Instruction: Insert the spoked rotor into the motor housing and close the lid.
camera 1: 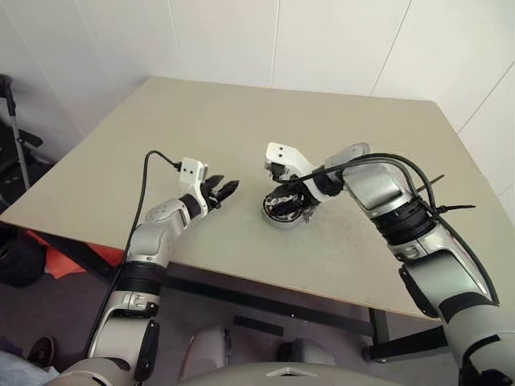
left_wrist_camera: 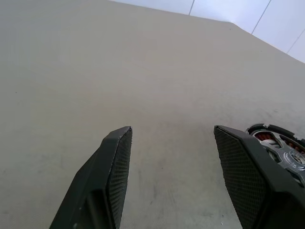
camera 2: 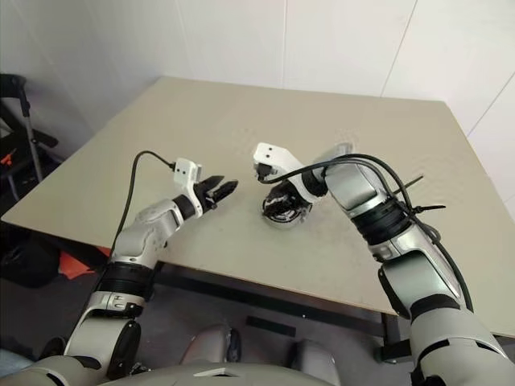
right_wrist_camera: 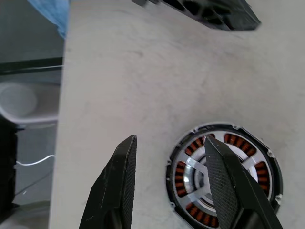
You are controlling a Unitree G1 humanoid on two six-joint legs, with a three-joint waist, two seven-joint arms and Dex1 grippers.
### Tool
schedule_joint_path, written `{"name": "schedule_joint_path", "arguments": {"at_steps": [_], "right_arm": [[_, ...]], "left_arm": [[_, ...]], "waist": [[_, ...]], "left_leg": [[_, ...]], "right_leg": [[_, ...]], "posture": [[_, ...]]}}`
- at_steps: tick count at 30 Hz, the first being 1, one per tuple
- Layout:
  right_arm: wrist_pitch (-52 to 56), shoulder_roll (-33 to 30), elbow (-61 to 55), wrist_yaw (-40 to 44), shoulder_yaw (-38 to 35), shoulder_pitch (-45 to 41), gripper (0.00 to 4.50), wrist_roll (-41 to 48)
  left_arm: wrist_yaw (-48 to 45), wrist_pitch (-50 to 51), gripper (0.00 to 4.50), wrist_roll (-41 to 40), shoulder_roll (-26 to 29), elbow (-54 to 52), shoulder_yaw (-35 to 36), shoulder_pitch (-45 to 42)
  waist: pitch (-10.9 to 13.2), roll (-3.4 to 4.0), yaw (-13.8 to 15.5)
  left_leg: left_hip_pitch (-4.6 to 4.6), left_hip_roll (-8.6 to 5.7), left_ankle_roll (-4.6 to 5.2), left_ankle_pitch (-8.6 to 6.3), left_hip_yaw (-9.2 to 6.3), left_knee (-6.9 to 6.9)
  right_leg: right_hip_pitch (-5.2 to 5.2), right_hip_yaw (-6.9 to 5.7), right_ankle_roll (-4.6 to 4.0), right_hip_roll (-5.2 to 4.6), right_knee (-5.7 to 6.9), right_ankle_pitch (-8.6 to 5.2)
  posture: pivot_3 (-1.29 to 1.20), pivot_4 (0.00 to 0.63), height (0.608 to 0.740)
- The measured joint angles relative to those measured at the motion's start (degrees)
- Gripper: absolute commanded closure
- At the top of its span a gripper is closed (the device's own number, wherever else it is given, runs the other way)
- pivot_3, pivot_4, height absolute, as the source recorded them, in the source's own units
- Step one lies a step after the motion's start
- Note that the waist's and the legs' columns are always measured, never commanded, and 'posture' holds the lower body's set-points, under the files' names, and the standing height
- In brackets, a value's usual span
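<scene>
**Rotor seated in the housing, right arm partly covering it**

We found the squat round silver motor housing (right_wrist_camera: 224,176) lying on the beige worktop (camera 1: 241,121), with its ring of copper-coloured windings visible between the spokes of the silvery spoked rotor (right_wrist_camera: 198,174) that sat inside it. In the right wrist view one black finger (right_wrist_camera: 233,191) crossed in front of the rotor's middle, so we could not make out its centre or shaft. In the head views the right arm hung over the housing and hid much of it; there we saw little more than a dark round rim with metal glints.

The right gripper (right_wrist_camera: 169,143) stood above the housing's near edge with its fingers apart and nothing between them. We could not tell whether the finger in front of the rotor touched it.

The left gripper (camera 1: 224,190) hovered level, just beside the housing on the robot's left, fingers apart and empty. In the left wrist view only a sliver of the housing showed past one finger, cut off by the frame edge.
</scene>
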Motion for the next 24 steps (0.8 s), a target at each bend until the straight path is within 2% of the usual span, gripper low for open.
{"name": "schedule_joint_path", "arguments": {"at_steps": [4, 7, 13, 17, 21, 22, 24], "right_arm": [[3.01, 1.39, -1.82, -2.22, -1.83, -2.71, 2.01, 3.3], [1.16, 2.28, 1.09, -6.89, -6.21, -7.31, 2.01, 4.16], [-15.98, -1.32, 11.68, -14.64, -10.37, -7.98, 2.01, 2.03], [-23.24, -6.29, 13.31, -19.69, -13.7, -1.54, 2.93, -0.02], [-22.69, -10.74, 11.9, -22.24, -18.07, 2.9, 4.24, 0.09], [-22.89, -12.55, 10.94, -22.79, -18.86, 3.98, 4.46, -0.2], [-23.46, -16.8, 8.31, -22.9, -20.18, 7.79, 4.46, -0.6]], "left_arm": [[0.0, -0.03, 1.59, 0.01, 0.15, 0.0, 0.24, -0.01], [-0.02, -0.04, 1.59, 0.03, -0.01, 0.0, 0.14, 0.01], [-0.21, -0.04, 1.59, 0.04, 0.09, -0.01, 0.1, 0.02], [-0.61, 0.05, 1.59, 0.11, 1.58, -0.4, 0.07, 0.02], [-1.0, 0.19, 1.59, 0.01, 2.07, -1.56, 0.19, -0.05], [-1.27, 0.23, 1.59, 0.03, 2.07, -1.65, 0.04, -0.03], [-1.5, 0.27, 1.59, 0.04, 2.22, -1.67, -0.09, -0.05]], "waist": [[0.0, 0.0, -0.15], [0.0, 0.0, -0.12], [0.0, -0.02, 0.21], [0.01, -0.03, 0.1], [0.02, 0.0, -0.1], [0.02, 0.0, -0.06], [0.02, 0.0, 0.06]], "left_leg": [[0.04, 0.0, -0.08, 0.05, 0.0, 0.0], [0.13, 0.0, -0.26, 0.14, -0.01, -0.02], [0.08, -0.07, -0.26, 0.14, 0.0, -0.02], [-0.15, -0.07, -0.24, 0.14, 0.0, -0.03], [-0.18, -0.06, -0.13, 0.19, 0.01, -0.04], [-0.16, -0.06, -0.12, 0.18, 0.01, -0.04], [-0.05, -0.06, 0.02, 0.06, 0.01, -0.04]], "right_leg": [[-0.01, 0.01, 0.0, 0.0, 0.06, 0.0], [0.05, 0.01, 0.0, 0.0, 0.06, 0.0], [0.13, 0.01, 0.03, -0.05, -0.08, 0.02], [-0.08, 0.0, 0.04, -0.05, -0.06, 0.03], [-0.16, 0.0, 0.04, -0.04, -0.06, 0.02], [-0.14, 0.0, 0.03, -0.04, -0.06, 0.02], [0.0, 0.0, 0.04, -0.04, -0.11, 0.02]], "posture": [[0.0, 0.0, 0.74], [0.0, 0.0, 0.74], [0.0, 0.0, 0.74], [0.0, 0.0, 0.74], [0.0, 0.0, 0.74], [0.0, 0.0, 0.74], [0.0, 0.0, 0.74]]}}
